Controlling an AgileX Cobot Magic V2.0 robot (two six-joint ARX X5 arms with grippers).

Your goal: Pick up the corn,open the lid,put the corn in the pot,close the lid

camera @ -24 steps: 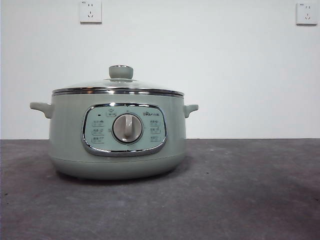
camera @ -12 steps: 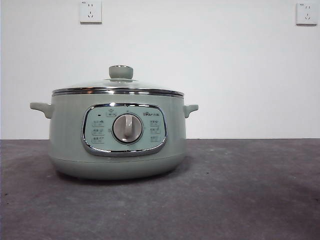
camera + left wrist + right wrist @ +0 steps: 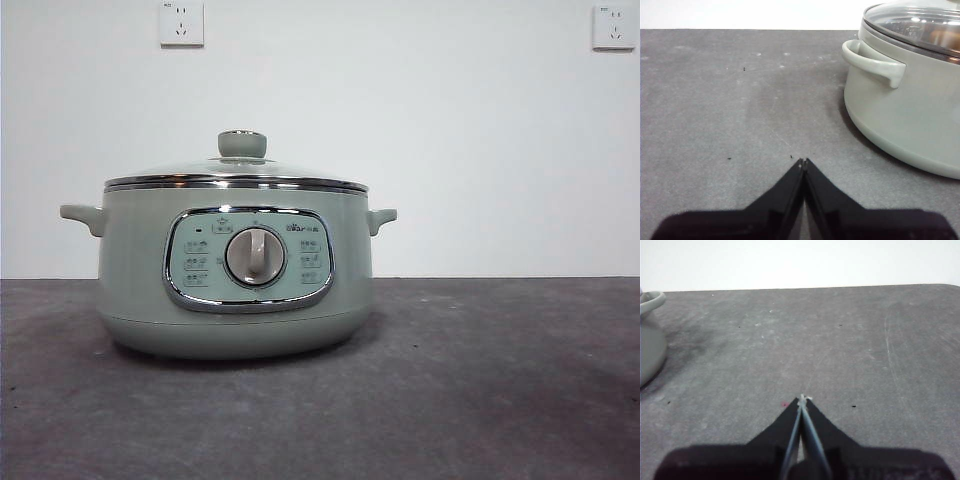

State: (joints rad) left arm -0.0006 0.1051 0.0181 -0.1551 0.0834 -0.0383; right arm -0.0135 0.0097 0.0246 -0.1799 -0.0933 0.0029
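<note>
The pale green pot [image 3: 235,275] stands on the grey table, left of the middle in the front view. The glass lid [image 3: 237,172] with its green knob sits shut on the pot. An orange shape shows dimly through the lid glass [image 3: 940,37] in the left wrist view; I cannot tell if it is the corn. No corn lies on the table. My left gripper [image 3: 803,161] is shut and empty, low over the table beside the pot's handle [image 3: 875,62]. My right gripper [image 3: 802,398] is shut and empty, apart from the pot [image 3: 650,340] on its other side.
Two wall sockets [image 3: 181,22] [image 3: 612,27] sit high on the white wall behind. The dark grey table [image 3: 480,380] stretches to the right of the pot. Neither arm shows in the front view.
</note>
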